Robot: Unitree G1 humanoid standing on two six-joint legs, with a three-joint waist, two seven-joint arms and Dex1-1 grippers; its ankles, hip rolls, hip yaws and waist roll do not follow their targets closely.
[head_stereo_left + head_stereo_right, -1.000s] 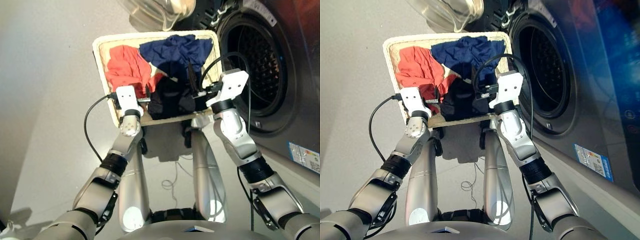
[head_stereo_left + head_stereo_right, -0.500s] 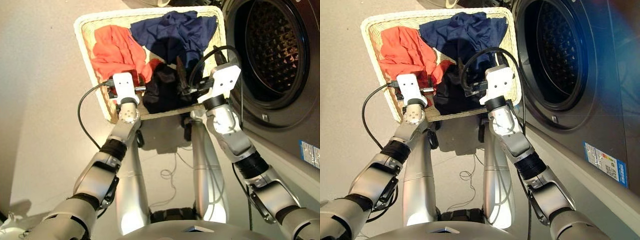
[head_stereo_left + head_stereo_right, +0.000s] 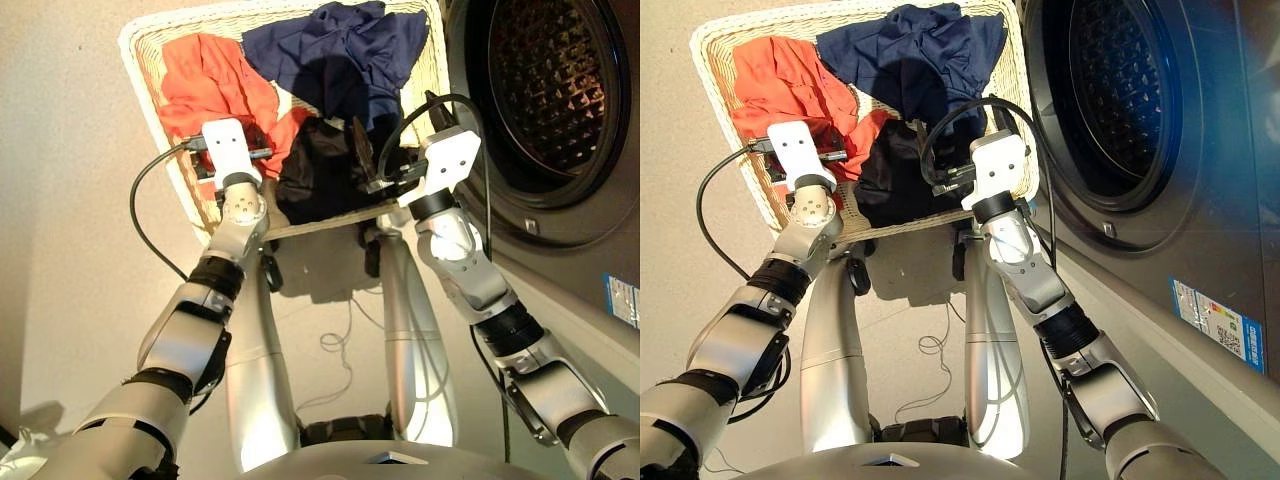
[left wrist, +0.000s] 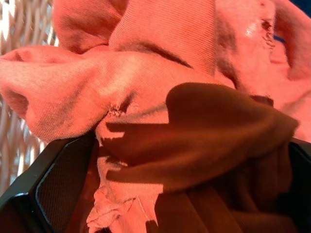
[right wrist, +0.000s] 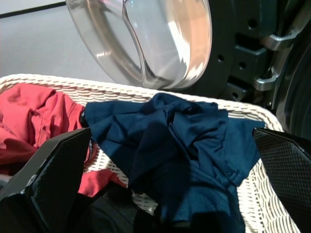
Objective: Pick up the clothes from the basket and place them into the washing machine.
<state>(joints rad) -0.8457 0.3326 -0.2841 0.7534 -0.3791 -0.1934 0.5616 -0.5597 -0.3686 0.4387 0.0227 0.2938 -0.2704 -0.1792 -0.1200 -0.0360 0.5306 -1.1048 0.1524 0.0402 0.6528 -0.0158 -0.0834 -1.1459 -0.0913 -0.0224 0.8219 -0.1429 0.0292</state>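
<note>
A: Three garments sit in the basket (image 3: 170, 170), upper centre of frame: coral-red garment (image 3: 215, 80) upper left, navy garment (image 3: 335, 50) top centre, black garment (image 3: 320, 175) below it at the near rim. Washing machine (image 3: 560, 130) at right, drum hole wide open.

B: Tools?

A: Left tool (image 4: 155, 160) is spread apart w/ coral cloth bunched between its fingers, not yet pinched. Right tool (image 3: 365, 160) hovers over the black garment, fingers apart, nothing held.

B: How to do the grab well?

A: Judgement: push the left tool deeper into the fold before closing, so it takes a thick bunch and not a thin edge. Keep off the wicker so fingers don't snag the weave.

B: Materials?

A: Coral is a soft fine knit, crumpled, w/ a frayed edge; navy looks limp and creased. Basket is cream woven wicker, low rim. Drum is dimpled metal, machine front glossy dark grey.
</note>
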